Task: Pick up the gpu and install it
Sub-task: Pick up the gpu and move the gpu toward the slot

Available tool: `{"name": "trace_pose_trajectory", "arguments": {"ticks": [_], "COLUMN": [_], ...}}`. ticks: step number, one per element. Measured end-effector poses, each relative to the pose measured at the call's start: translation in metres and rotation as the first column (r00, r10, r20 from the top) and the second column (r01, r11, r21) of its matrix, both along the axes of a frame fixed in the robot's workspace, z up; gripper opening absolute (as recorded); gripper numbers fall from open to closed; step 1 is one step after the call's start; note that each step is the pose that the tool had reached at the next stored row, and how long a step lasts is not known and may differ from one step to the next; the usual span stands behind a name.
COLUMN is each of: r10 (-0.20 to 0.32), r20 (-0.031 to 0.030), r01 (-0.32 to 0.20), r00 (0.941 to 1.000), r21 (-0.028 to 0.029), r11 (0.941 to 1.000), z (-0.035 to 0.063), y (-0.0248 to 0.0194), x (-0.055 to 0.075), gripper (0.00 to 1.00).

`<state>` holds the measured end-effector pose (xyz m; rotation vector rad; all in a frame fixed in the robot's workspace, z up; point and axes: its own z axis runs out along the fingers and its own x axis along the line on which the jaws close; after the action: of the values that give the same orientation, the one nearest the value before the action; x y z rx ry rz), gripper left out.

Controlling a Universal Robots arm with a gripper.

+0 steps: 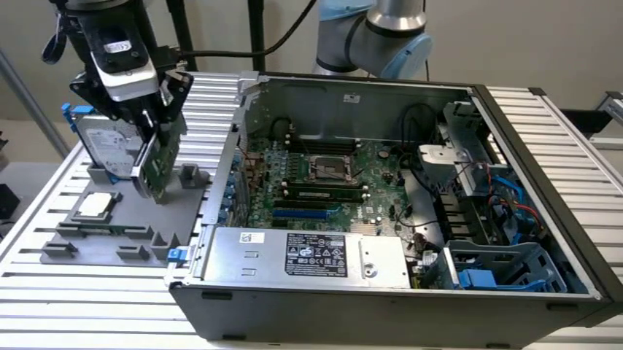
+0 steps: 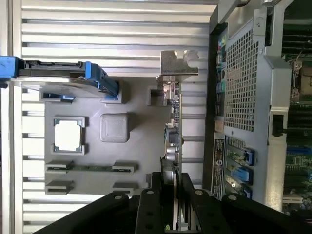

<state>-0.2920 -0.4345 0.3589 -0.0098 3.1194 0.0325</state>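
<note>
Currently find the tool (image 1: 156, 138) at the exterior view's left, pinched narrow onto the gpu (image 1: 156, 173), one finger on each flat face. Note the gpu held on edge, upright with a slight tilt, over the grey tray (image 1: 107, 237) on the slatted surface (image 1: 58, 292). Cannot tell whether its lower edge touches the tray or hangs just clear.

From the wrist view, see the tool (image 2: 174, 207) gripping the gpu (image 2: 174, 136) edge-on. Silver bracket (image 2: 178, 63) at the end away from the fingers (image 2: 146, 209), just beside a small grey post (image 2: 155, 93) of the tray (image 2: 141, 146).

Log on the same tray:
- hard drive (image 1: 98, 142) with blue rails, standing on edge just beside the gpu
- square silver chip (image 1: 95, 205), lying flat in its pocket
- memory stick (image 2: 90, 167), seated in a slot

Record the open computer case (image 1: 389, 313) just beside the tray, toward the exterior view's right, with motherboard (image 1: 322, 179) exposed and power supply (image 1: 302, 255) along the near side. Gpu outside the case, not installed.
</note>
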Motion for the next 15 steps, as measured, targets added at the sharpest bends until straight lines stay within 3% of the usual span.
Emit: {"name": "trace_pose_trajectory", "arguments": {"ticks": [15], "r10": [0.000], "r20": [-0.0095], "r01": [0.000], "r00": [1.0000], "r21": [0.0001], "r11": [1.0000], "z": [0.0670], "y": [-0.0042], "x": [0.062], "gripper": [0.00]}}
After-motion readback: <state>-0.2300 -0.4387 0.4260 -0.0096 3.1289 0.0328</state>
